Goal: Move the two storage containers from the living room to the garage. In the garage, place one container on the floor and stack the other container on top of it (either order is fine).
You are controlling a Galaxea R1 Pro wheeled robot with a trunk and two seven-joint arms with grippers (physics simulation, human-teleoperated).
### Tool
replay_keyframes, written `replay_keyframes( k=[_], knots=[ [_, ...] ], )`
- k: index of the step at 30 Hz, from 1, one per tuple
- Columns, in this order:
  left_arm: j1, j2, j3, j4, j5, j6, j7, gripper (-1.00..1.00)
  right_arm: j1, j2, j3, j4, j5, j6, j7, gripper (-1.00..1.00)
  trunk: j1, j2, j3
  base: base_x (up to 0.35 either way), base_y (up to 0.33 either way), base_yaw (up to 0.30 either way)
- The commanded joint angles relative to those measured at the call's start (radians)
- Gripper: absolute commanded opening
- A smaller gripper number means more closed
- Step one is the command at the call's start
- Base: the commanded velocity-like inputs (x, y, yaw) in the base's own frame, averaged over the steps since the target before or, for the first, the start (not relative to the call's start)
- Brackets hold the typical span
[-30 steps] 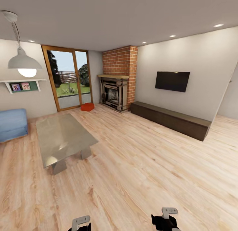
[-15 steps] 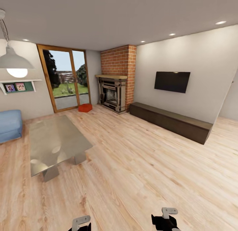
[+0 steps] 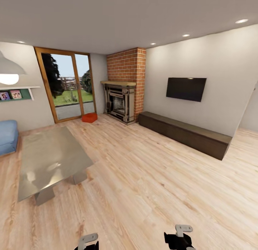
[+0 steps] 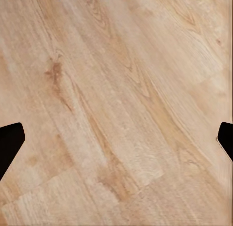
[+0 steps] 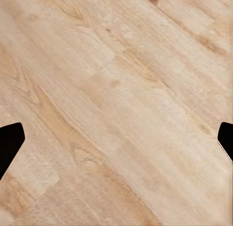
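While the robot stands in the living room, both claws are held low over bare planks and nothing is carried.

Left gripper (image 4: 116, 138): spread wide, the two dark fingertips (image 4: 9, 146) seen at opposite edges of the left wrist view; nothing is held or touched between them.
Right gripper (image 5: 116, 138): likewise spread wide, dark fingertips (image 5: 9, 143) at opposite edges of the right wrist view; nothing is gripped.
Light wood-plank flooring (image 3: 150, 178): seen beneath both claws in the wrist views, apart from the fingers.
Rust-red rectangular storage containers (image 3: 89, 117): seen far across the room as one small red shape on the planks, just in front of the wood-framed glass doors (image 3: 68, 83) and near the ornate dark fireplace (image 3: 120, 101); whether one bin or two stacked cannot be told.
Head view, further items: brick chimney breast (image 3: 127, 65); black wall-mounted television (image 3: 186, 89); long dark low cabinet (image 3: 184, 133) below it; glass-topped low table (image 3: 50, 158); blue cushion seat (image 3: 7, 135); white pendant lamp (image 3: 9, 71).
Wrist views, by contrast: plank grain and fingertips are shown at close range.
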Motion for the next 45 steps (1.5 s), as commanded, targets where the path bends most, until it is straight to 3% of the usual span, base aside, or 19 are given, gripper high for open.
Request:
replay_keyframes(
  k=[1,8,23,45],
  knots=[
    [0.0,-0.001,0.005,0.0,-0.003,-0.003,0.0,1.0,0.0,0.0,0.009,0.001,-0.01,-0.003,-0.004,1.0,0.001,-0.001,0.0,0.309,-0.195,0.0],
    [0.0,-0.001,0.005,0.0,-0.003,-0.003,-0.001,1.0,0.0,0.0,0.009,0.005,-0.01,-0.003,-0.004,1.0,0.001,-0.001,0.0,0.309,-0.195,0.005],
    [-0.001,-0.001,0.005,0.0,-0.003,-0.003,-0.001,1.0,0.0,0.0,0.009,0.005,-0.01,-0.003,-0.004,1.0,0.001,-0.001,0.0,0.309,-0.169,0.238],
    [0.0,-0.001,0.005,0.0,-0.003,-0.003,-0.001,1.0,0.0,0.0,0.009,0.005,-0.008,-0.004,-0.004,1.0,0.001,-0.001,0.0,0.312,-0.132,0.01]
  ],
)
